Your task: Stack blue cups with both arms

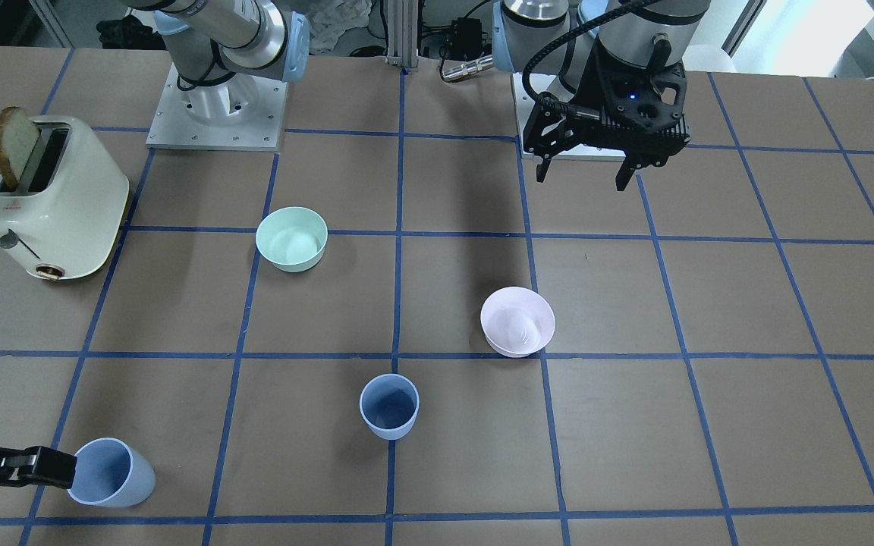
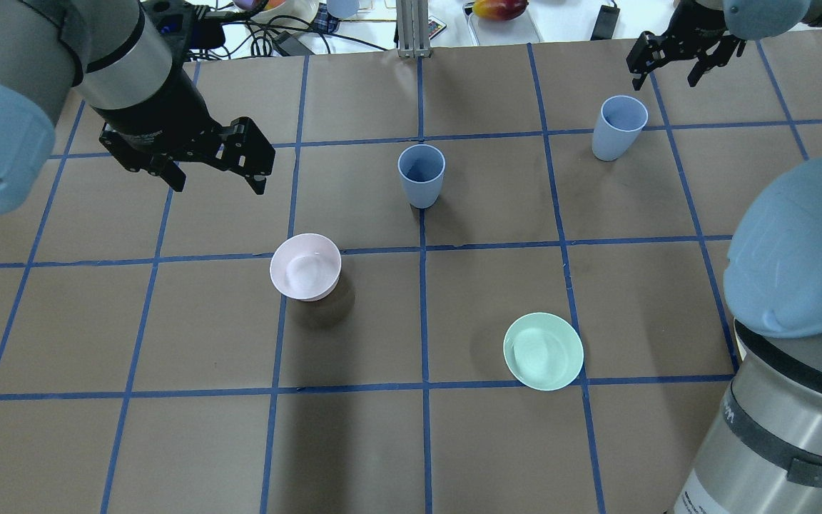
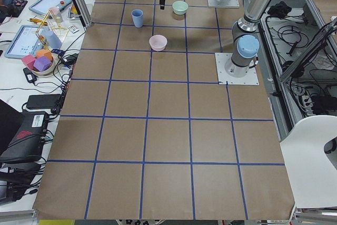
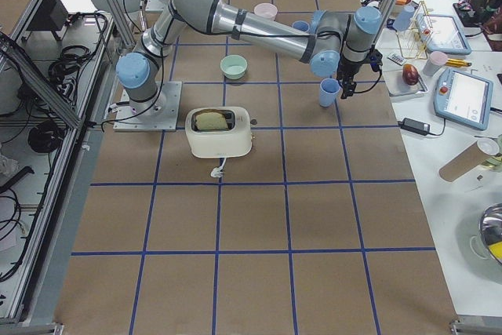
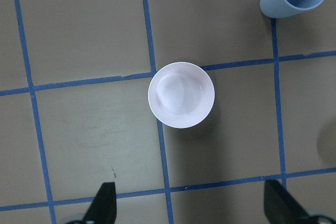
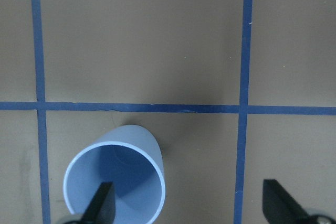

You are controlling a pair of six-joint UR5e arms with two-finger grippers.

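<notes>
At right gripper (image 6: 186, 184): jaws wide apart, nothing held, pointing down at the table (image 6: 142, 40).
Under one of its fingers: outer blue cup (image 6: 114, 182), upright, mouth upward; finger over the mouth, well above the cup; no contact.
Toward its other finger: bare paper and a blue tape line (image 6: 240, 129), apart from the cup wall.
Step in hand (judged): right-arm grasp of the outer blue cup, not yet closed.
Doing it well: either lower one finger inside and pinch the wall between both, or slide sideways to centre the whole cup between the jaws; descend straight, low enough for firm purchase below the rim; close slowly to avoid tipping a light tapered tumbler; lift vertically before any travel.
Further out from right gripper: middle blue cup (image 2: 422, 175), upright, well apart, toward the left arm's side; likely stacking partner.
Further again: left gripper (image 2: 218, 187), jaws apart, empty, raised above the table; pale pink bowl (image 5: 181, 94) on the table below, ahead of its fingers in the wrist view; middle blue cup off to one side.
Outermost: mint-green bowl (image 2: 543, 351) and toaster (image 1: 50, 201) with bread, apart from both cups.
</notes>
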